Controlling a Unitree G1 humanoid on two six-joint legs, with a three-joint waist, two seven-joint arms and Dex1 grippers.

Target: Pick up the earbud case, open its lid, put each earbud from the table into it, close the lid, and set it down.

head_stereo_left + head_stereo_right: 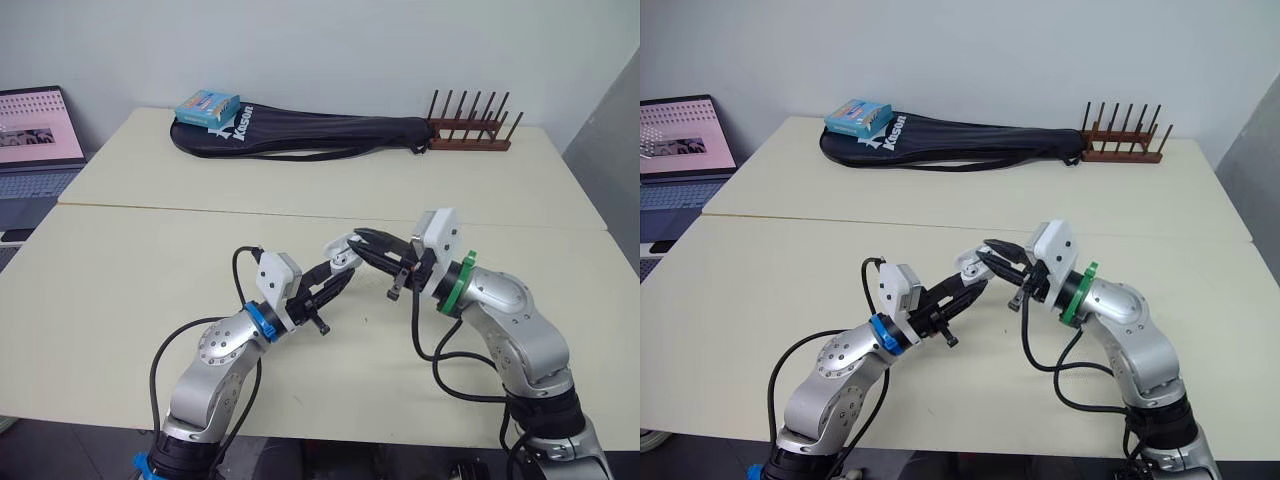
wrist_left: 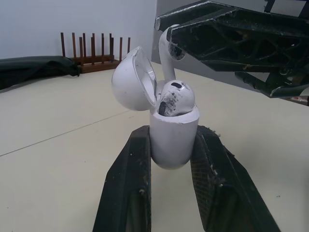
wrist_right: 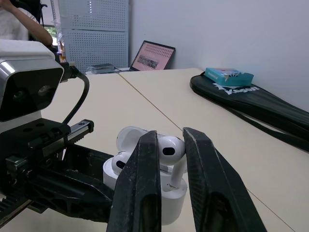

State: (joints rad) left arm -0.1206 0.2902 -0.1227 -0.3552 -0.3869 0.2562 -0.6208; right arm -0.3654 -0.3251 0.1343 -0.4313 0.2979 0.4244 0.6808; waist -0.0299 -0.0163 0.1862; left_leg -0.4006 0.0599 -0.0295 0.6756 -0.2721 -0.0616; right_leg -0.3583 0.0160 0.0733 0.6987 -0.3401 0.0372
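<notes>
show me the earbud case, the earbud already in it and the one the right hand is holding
earbud case point(image 2: 174, 140), left wrist view, front of its white body.
seated earbud point(image 2: 176, 98), left wrist view, its rounded head.
held earbud point(image 3: 171, 145), right wrist view, its white head.

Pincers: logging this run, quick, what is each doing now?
Left pincer: shut on the white plastic earbud case, lid open.
Right pincer: shut on a white earbud over the case.
</notes>
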